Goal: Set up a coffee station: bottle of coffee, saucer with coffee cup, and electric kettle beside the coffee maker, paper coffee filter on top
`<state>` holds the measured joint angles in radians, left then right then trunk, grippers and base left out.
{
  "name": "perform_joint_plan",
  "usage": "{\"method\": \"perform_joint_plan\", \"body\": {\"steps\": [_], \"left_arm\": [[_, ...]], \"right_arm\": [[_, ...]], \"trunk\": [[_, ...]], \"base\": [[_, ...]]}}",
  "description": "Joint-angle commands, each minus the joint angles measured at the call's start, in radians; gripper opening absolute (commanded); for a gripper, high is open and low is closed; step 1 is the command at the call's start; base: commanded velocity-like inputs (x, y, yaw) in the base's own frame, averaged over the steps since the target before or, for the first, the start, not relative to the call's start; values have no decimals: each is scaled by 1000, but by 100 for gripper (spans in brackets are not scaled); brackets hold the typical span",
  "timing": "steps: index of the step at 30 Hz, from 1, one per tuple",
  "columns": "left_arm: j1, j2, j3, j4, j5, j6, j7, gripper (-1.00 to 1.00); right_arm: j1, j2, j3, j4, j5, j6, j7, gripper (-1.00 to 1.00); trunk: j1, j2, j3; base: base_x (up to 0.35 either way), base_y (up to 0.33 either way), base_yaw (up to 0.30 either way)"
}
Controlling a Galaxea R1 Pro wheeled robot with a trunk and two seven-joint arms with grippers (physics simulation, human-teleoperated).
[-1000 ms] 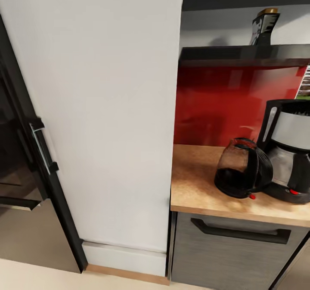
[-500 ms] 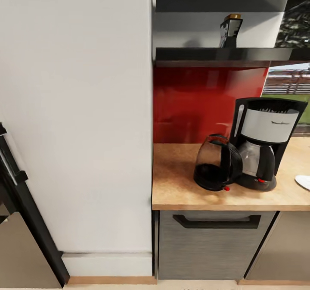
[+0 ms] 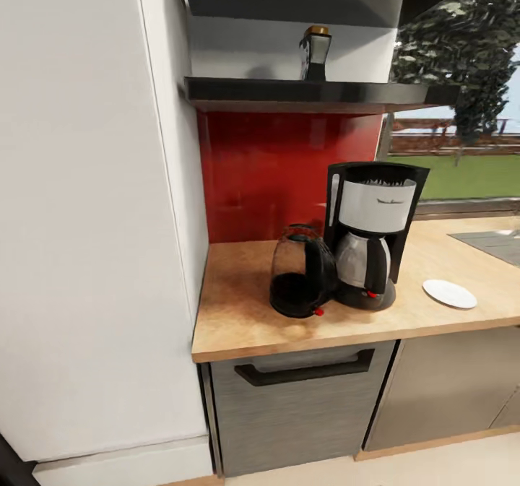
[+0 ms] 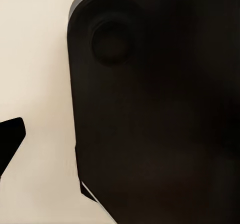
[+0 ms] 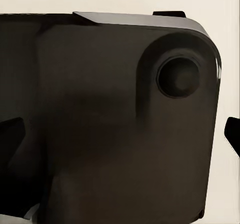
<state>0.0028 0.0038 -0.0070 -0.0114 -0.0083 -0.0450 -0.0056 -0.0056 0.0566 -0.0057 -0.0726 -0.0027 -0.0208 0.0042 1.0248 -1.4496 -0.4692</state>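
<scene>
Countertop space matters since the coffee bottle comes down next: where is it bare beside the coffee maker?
Bare wood lies between the kettle and the tall white panel, and between the coffee maker and saucer. Kettle and maker sit crowded together.

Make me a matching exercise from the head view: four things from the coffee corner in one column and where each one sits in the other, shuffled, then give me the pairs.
Things
1. coffee maker
2. electric kettle
3. bottle of coffee
4. saucer

Places
A. on the dark shelf above the red backsplash
B. flat on the countertop, apart from the machine, toward the window
C. on the countertop against the backsplash, with a carafe in its base
D. on the countertop, right beside the machine on its wall-panel side

Pairs: 1-C, 2-D, 3-A, 4-B
</scene>
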Motion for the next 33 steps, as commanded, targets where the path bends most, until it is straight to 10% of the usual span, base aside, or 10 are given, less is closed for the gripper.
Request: {"method": "perform_joint_plan", "body": {"steps": [1,33], "left_arm": [[0,0,-1,-1,-1,-2,-1,100],[0,2,-1,-1,-1,-4,4,100]], "right_arm": [[-1,0,-1,1,0,-2,0,100],[-1,0,0,1,0,-4,1,100]], "trunk": [[0,0,-1],[0,0,-23]], "base": [[115,-267,-280],[149,-268,-271]]}}
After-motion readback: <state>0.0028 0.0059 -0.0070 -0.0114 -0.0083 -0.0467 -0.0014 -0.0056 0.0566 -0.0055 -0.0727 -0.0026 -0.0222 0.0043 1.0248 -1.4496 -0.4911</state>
